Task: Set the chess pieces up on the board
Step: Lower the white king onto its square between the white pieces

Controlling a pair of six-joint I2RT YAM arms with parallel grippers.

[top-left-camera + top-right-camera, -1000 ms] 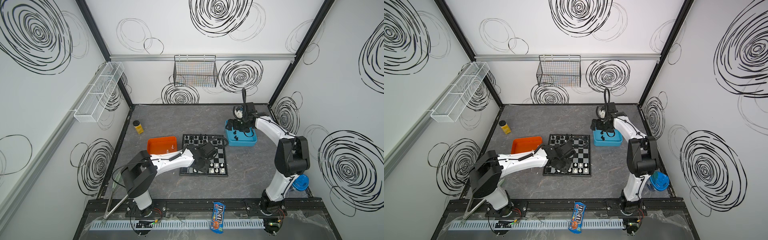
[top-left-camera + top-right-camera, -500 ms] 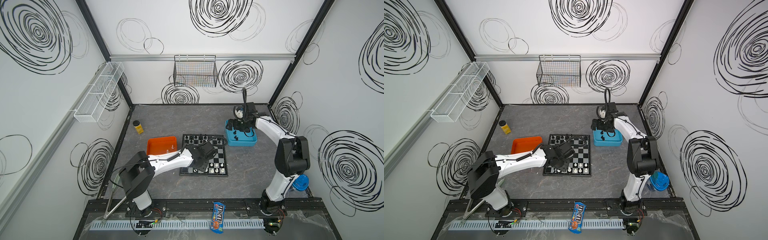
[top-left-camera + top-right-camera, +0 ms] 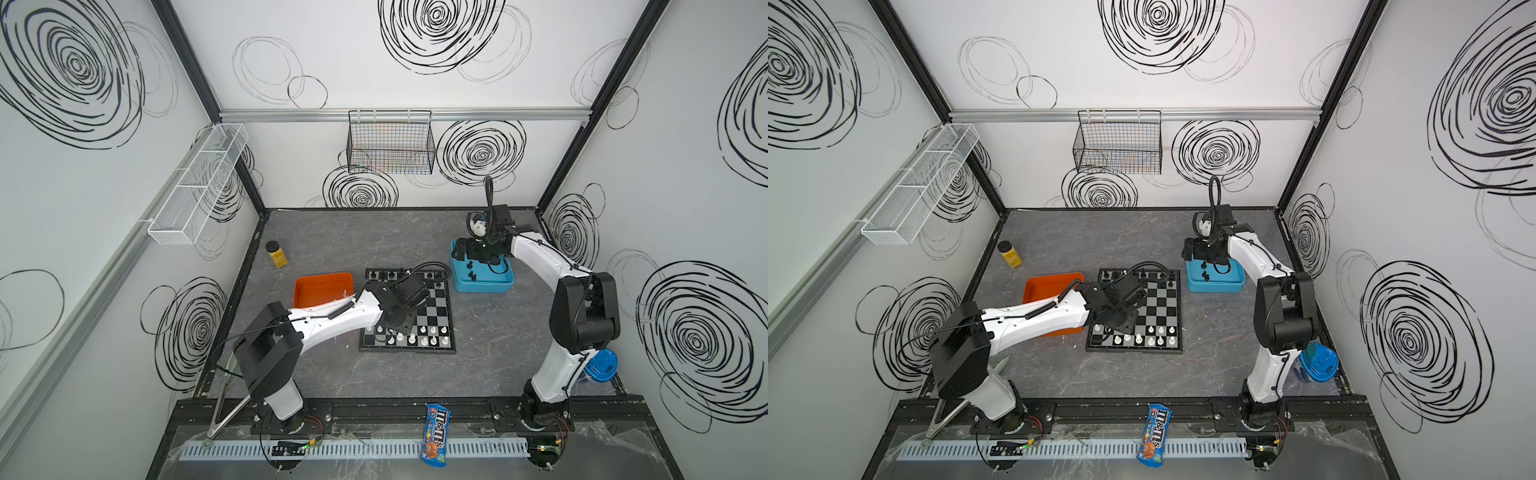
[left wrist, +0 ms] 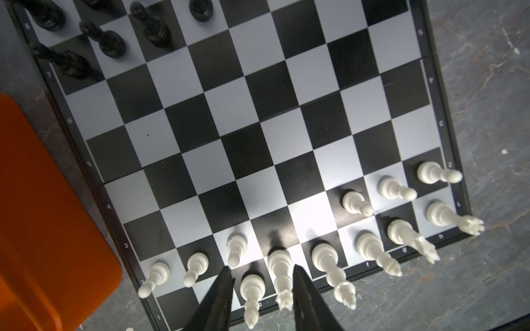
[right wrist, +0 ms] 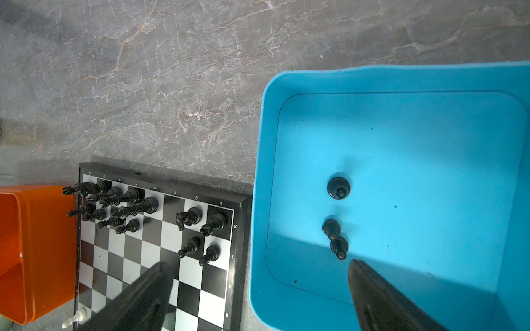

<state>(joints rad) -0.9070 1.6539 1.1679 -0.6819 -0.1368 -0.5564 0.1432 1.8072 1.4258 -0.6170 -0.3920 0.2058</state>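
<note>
The board (image 3: 436,307) lies mid-frame in both top views, flat and stiff; right of it the blue tray (image 5: 266,172) holds three black pieces (image 5: 332,229); the right gripper (image 5: 258,265) hangs spread wide above them; the left gripper (image 4: 261,268) stands parted astride a white piece (image 4: 279,266) at the board's lower edge, seemingly not pinching; we judge these chess pieces (image 4: 395,189) light, rigid, slippery, tippy; pinch the slim neck; glossy white, darker black.

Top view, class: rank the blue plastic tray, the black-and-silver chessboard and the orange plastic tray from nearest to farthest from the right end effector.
1. Blue plastic tray, under the right end effector.
2. Black-and-silver chessboard, table centre.
3. Orange plastic tray, left of the chessboard.
</note>
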